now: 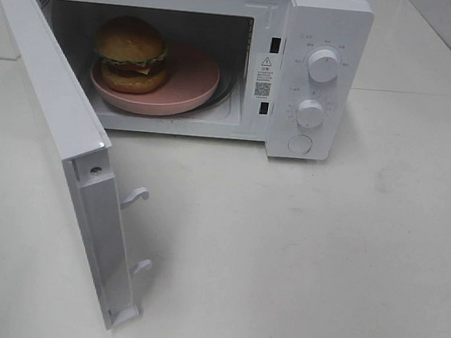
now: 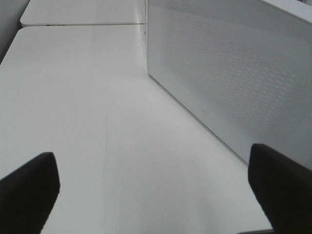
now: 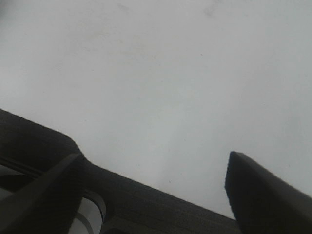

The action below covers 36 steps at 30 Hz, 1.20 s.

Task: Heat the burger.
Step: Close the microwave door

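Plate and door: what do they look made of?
Plate: matte pink, likely ceramic or plastic; soft sheen, no glare. Door: smooth white, painted metal or plastic; the left wrist view shows a fine dotted mesh panel.

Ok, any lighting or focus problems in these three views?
Exterior high: even light, sharp; the burger is in dimmer light but reads clearly, faint shadow beside the microwave door. Left wrist: door mesh crisp, left gripper a dark, soft-edged silhouette. Right wrist: flat grey table, right gripper dark and blurred.
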{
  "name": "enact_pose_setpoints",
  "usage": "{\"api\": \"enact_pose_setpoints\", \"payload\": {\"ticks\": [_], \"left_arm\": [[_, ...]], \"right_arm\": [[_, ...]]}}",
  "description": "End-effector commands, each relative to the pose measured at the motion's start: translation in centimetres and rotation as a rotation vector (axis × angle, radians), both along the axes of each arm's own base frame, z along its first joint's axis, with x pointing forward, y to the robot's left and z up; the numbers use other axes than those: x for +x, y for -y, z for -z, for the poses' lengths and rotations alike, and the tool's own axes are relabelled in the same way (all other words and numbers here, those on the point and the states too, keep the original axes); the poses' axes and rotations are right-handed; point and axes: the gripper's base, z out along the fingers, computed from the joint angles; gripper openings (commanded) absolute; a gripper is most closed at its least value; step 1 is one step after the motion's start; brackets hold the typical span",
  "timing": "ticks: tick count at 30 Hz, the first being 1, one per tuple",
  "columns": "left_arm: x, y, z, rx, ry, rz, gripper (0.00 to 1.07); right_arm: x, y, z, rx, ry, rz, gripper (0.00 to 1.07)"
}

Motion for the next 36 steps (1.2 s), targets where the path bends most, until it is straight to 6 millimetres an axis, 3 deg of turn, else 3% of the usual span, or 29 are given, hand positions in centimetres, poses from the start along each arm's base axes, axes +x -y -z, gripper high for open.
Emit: {"api": "enact_pose_setpoints", "payload": {"ticks": [1, 7, 14, 19, 36], "left_arm": [[-0.3, 0.0, 0.0, -0.006, 0.024, -0.002, 1.03], [-0.3, 0.0, 0.0, -0.006, 0.024, -0.002, 1.03], [-0.3, 0.0, 0.0, -0.006, 0.024, -0.002, 1.03], [-0.3, 0.0, 0.0, -0.006, 0.024, -0.002, 1.03], [-0.3, 0.0, 0.0, -0.007, 0.024, -0.002, 1.03]], "right_arm": [[-1.3, 1.6, 1.5, -0.012, -0.019, 0.097, 0.76], [-3.8, 3.4, 2.9, 0.017, 0.063, 0.196, 0.76], [-5.8, 4.1, 3.7, 0.102, 0.191, 0.251, 0.76], [-6.8, 4.2, 4.6, 0.136, 0.275, 0.264, 0.76], [-9.2, 4.0, 4.9, 0.236, 0.504, 0.310, 0.76]]}}
